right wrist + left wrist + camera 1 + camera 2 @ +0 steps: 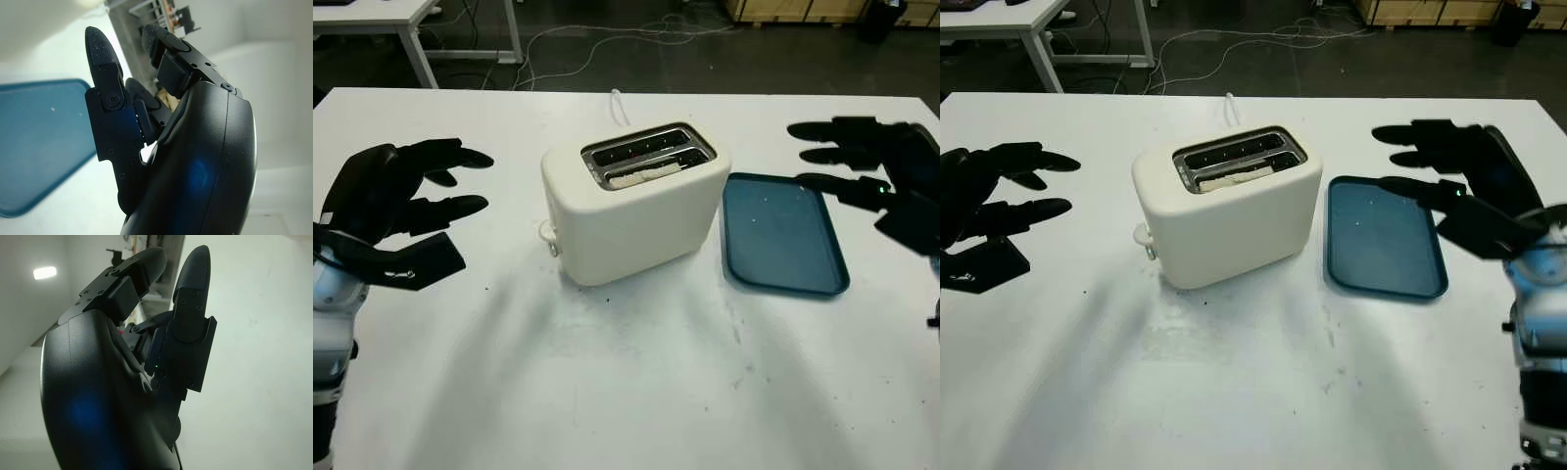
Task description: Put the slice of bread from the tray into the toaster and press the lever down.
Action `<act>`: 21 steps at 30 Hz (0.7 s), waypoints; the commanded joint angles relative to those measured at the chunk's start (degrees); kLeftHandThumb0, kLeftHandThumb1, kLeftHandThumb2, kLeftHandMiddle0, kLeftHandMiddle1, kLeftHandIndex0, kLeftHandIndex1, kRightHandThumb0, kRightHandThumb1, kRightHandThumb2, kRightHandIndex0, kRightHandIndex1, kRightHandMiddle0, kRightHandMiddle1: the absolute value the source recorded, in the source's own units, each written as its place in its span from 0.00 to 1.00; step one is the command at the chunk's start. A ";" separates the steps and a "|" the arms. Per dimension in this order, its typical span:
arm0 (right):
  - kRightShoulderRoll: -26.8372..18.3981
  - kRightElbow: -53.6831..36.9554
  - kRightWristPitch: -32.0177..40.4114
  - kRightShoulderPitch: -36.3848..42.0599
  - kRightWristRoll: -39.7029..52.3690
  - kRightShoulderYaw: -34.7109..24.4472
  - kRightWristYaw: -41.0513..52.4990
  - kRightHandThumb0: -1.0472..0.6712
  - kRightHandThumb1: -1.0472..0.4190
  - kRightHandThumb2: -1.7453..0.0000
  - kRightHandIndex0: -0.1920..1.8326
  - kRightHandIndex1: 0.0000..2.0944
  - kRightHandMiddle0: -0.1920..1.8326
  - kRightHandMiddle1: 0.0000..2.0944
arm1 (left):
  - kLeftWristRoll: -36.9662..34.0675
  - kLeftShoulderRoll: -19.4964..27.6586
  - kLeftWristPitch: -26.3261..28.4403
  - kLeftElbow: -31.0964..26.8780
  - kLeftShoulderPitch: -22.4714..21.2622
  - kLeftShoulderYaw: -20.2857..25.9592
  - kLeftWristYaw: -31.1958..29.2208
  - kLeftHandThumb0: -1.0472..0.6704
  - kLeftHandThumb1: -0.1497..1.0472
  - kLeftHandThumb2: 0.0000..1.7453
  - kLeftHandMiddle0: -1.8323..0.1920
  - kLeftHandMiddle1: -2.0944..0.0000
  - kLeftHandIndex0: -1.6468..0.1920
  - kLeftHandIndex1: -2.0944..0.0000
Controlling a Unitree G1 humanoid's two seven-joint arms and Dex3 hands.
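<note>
A cream two-slot toaster (pixel 631 211) stands mid-table. A slice of bread (pixel 644 174) sits low in its nearer slot. The toaster's lever (pixel 548 235) sticks out of its left end, low down. To the toaster's right lies a blue tray (pixel 781 235) with only crumbs on it. My left hand (pixel 406 211) hangs open over the table, left of the toaster and apart from it. My right hand (pixel 862 162) is open above the tray's right edge.
A white cord (pixel 619 106) runs from behind the toaster to the table's far edge. Beyond the table are a dark floor with cables (pixel 597 39) and another table's legs (pixel 416 49).
</note>
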 commanded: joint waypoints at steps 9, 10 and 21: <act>-0.74 4.70 -2.31 -5.07 -6.03 5.82 -0.29 0.23 0.10 0.99 0.46 0.00 0.42 0.00 | 4.37 0.69 0.83 2.08 -5.48 -0.83 2.30 0.19 0.89 0.12 0.60 0.70 0.48 0.93; -0.80 4.80 -2.56 -4.97 -6.24 5.92 -0.26 0.23 0.10 0.99 0.46 0.00 0.42 0.00 | 4.55 0.83 0.59 2.71 -5.75 -0.71 2.38 0.20 0.89 0.12 0.59 0.70 0.48 0.93; -0.34 6.93 -4.76 -2.53 -3.62 5.34 1.72 0.23 0.09 1.00 0.45 0.00 0.40 0.00 | 7.50 4.08 1.84 3.33 -5.49 -2.17 -0.68 0.22 0.89 0.05 0.55 0.75 0.43 0.95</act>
